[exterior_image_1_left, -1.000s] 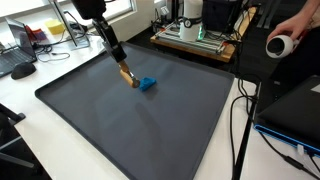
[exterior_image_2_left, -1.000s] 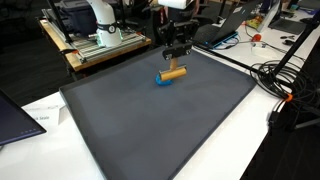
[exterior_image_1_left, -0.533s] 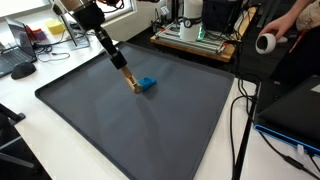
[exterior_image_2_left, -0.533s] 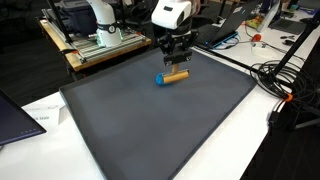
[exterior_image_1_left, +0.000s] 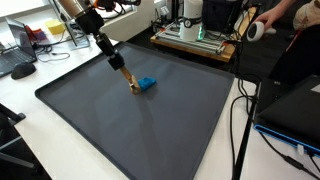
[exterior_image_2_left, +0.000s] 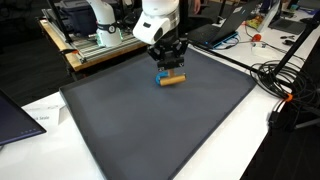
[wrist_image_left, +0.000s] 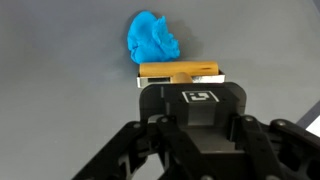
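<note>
My gripper (exterior_image_1_left: 113, 60) is shut on the handle of a small wooden roller (exterior_image_1_left: 126, 79), which slants down to the dark grey mat (exterior_image_1_left: 150, 135). The roller's lower end rests beside a small crumpled blue object (exterior_image_1_left: 147, 84). In the wrist view the roller (wrist_image_left: 180, 72) lies crosswise just beyond the gripper body, with the blue object (wrist_image_left: 152, 40) touching its far side. From the opposite side, the gripper (exterior_image_2_left: 170, 62) hangs over the roller (exterior_image_2_left: 173, 79), and only a sliver of the blue object (exterior_image_2_left: 159, 72) shows behind it. My fingertips are hidden by the gripper body.
A person's hand holds a white handheld controller at the back. A machine on a wooden board (exterior_image_1_left: 195, 35) stands behind the mat. Cables (exterior_image_2_left: 285, 85) trail beside the mat's edge. A laptop (exterior_image_2_left: 18, 118) sits at the table's corner.
The arm has swung over and leaned lower above the roller. The roller has shifted slightly across the mat against the blue object. The person's hand with the controller has moved up and away.
</note>
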